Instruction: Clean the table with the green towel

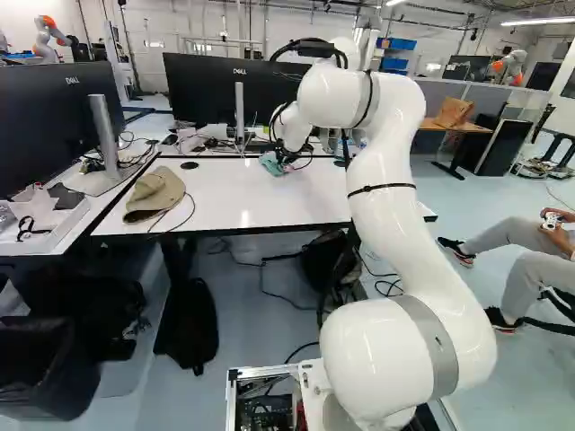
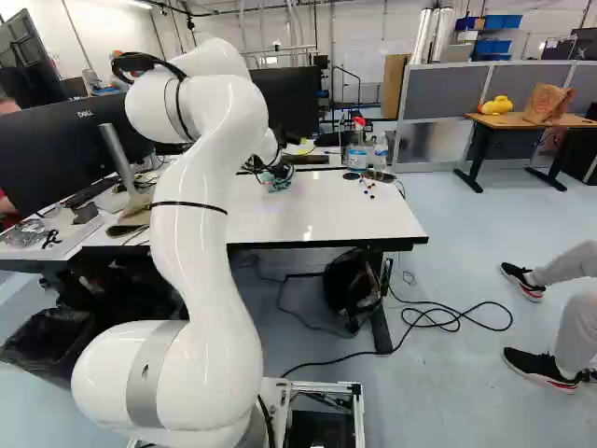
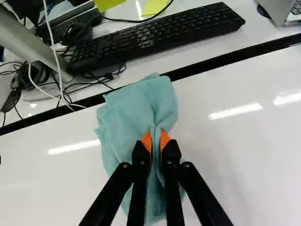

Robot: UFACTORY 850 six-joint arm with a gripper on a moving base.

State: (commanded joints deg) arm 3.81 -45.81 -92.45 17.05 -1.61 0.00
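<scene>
The tool (image 1: 281,162) pinched the green towel (image 3: 137,108) between both fingers, over the white tabletop (image 1: 243,202), near a black keyboard (image 3: 155,37).

Bright, whitish light fills the room, with lit ceiling tubes (image 1: 537,21) overhead. Streaks of glare cross the glossy table (image 3: 235,150) in the wrist view; beneath it, soft shadow dulls the floor (image 1: 235,310).

the towel (image 3: 124,113) is pale blue-green, the table (image 1: 260,199) white, the keyboard (image 3: 155,36) black, the cap (image 1: 156,190) tan.
</scene>
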